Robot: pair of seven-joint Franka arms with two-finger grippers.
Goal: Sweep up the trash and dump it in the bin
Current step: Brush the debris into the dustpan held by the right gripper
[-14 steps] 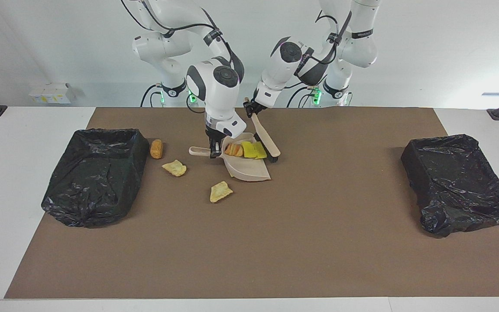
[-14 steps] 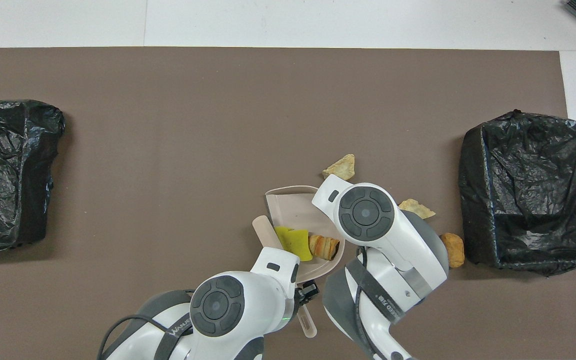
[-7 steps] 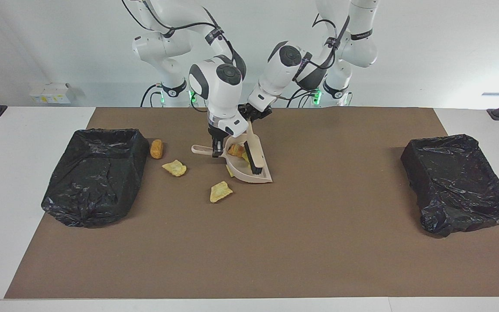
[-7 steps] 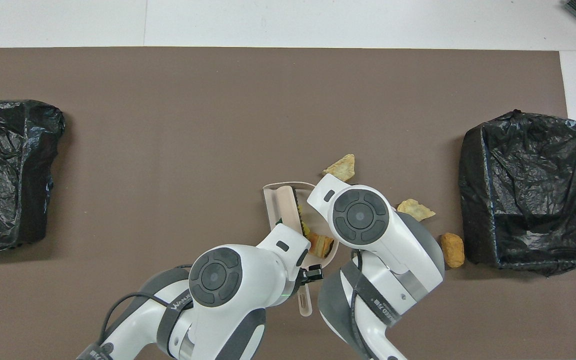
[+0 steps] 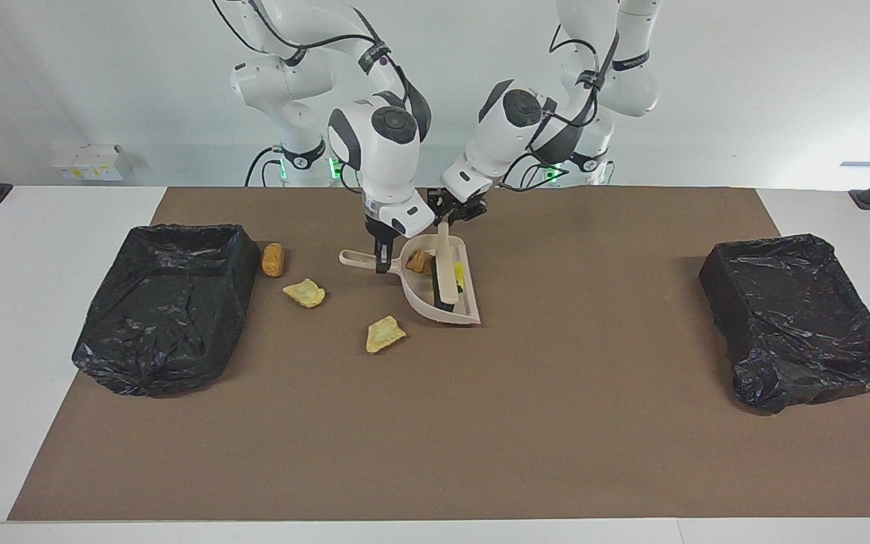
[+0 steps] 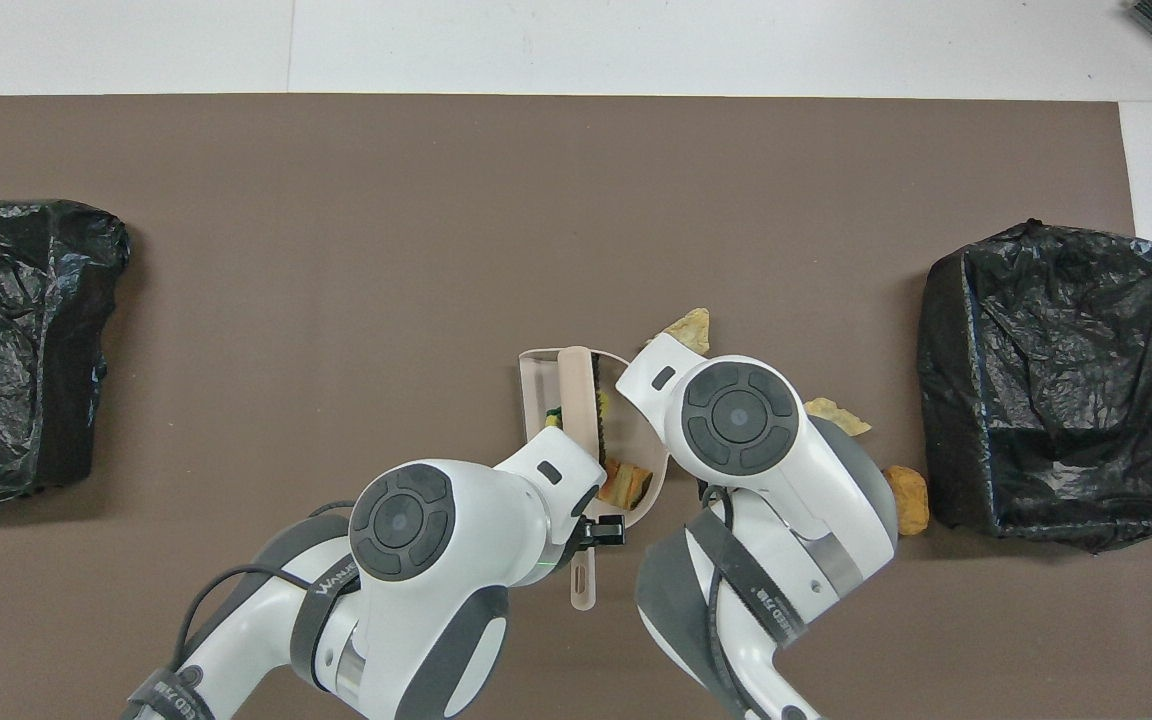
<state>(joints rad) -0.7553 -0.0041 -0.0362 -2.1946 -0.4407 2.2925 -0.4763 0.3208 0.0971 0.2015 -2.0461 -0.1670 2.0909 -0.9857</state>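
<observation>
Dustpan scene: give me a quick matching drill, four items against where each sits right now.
Items:
1. brush
2. brown lump
3. dustpan handle
4. yellow foam

Places:
A. beside the black bin at the right arm's end
B. held by the right gripper
C. in the dustpan, beside the brush head
D. held by the left gripper, its head down in the dustpan

Pairs: 1-D, 2-A, 3-B, 4-C

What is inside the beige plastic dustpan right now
Inside the beige plastic dustpan lie an orange-striped pastry-like piece and a bright yellow foam piece, with the beige brush with black bristles resting over them. Anything under the brush is hidden.
</observation>
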